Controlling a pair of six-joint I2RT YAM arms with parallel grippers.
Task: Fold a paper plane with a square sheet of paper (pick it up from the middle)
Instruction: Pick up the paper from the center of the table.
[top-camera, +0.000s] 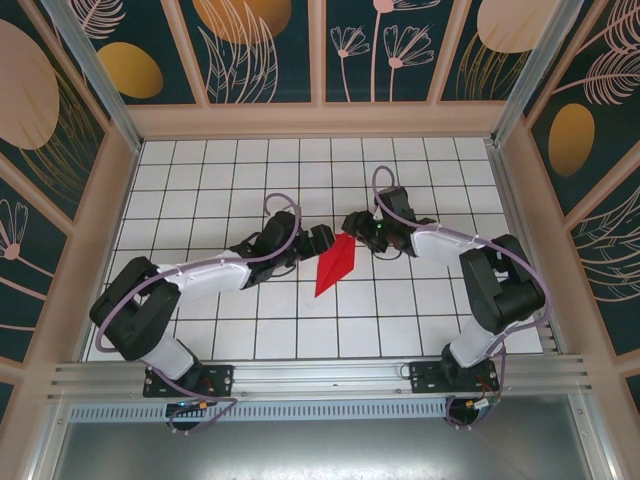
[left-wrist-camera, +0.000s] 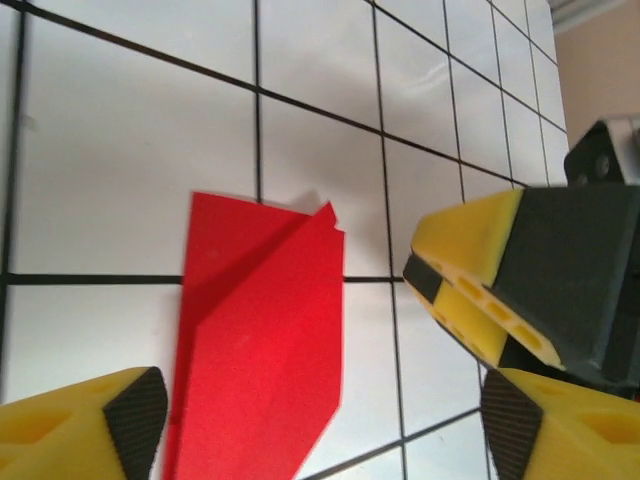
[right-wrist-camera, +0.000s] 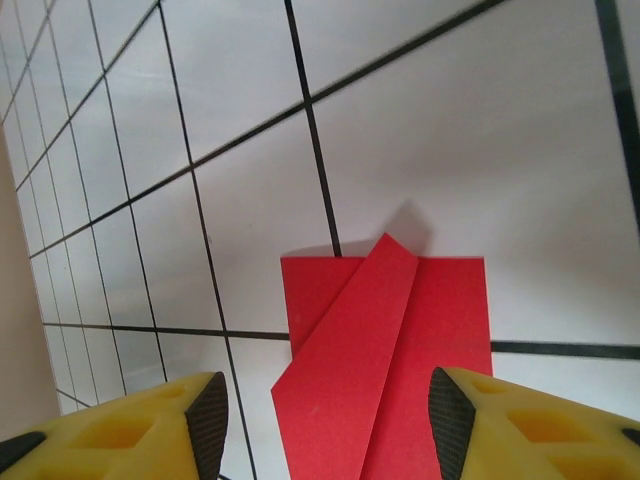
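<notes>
**Red paper half folded, both claws open**

The red paper lies flat near the middle of the white grid table. It is not a square now. From the top camera it looks like a thin kite. Its sharp tip points to about 7 o'clock and its blunt end to about 1 o'clock.

The left claw sits near the paper at about 11 o'clock. The right claw sits just by the blunt end, at about 1 o'clock. The left claw is spread wide, the right about half open, and both hold nothing. Each wrist camera shows the paper lying on the table between its own yellow fingers. I cannot tell if any finger touches it.

In the right wrist camera, one slanted flap lies across the paper. Its corner pokes out a little past the blunt edge, so the fold looks a bit crooked.

I think the job is in the middle: some folds are made, but this is not a plane yet. The next move likely needs one claw to hold the paper down while the other pinches an edge gently. Thin paper slides and bends easily, so a hard push could spoil the crease.
</notes>
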